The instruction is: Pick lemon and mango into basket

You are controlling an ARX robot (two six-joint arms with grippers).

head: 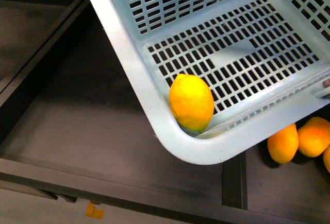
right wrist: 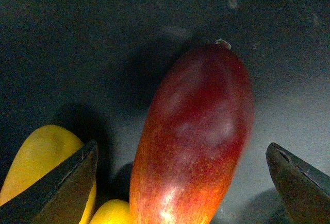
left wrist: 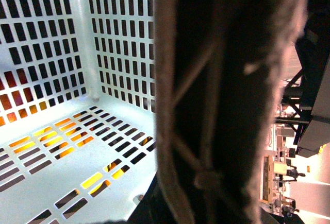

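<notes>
The pale blue-green basket (head: 154, 105) hangs tilted above the dark shelf in the front view. The lemon (head: 192, 102) lies in its lowest corner against the wall. My left gripper is shut on the basket; in the left wrist view the brown handle (left wrist: 221, 105) fills the middle and hides the jaws, with the basket floor (left wrist: 56, 183) beside it. My right gripper (right wrist: 183, 183) is open, its dark fingers (right wrist: 56, 188) on either side of the red mango (right wrist: 196, 136), which lies on the dark surface. Neither gripper shows in the front view.
Yellow-orange mangoes (head: 282, 143) lie on the shelf under the basket's right end. Two more yellow fruits (right wrist: 41, 157) lie close beside the red mango, one partly behind a finger. A dark divider (head: 234, 183) splits the shelf; a raised edge (head: 36, 69) runs along the left.
</notes>
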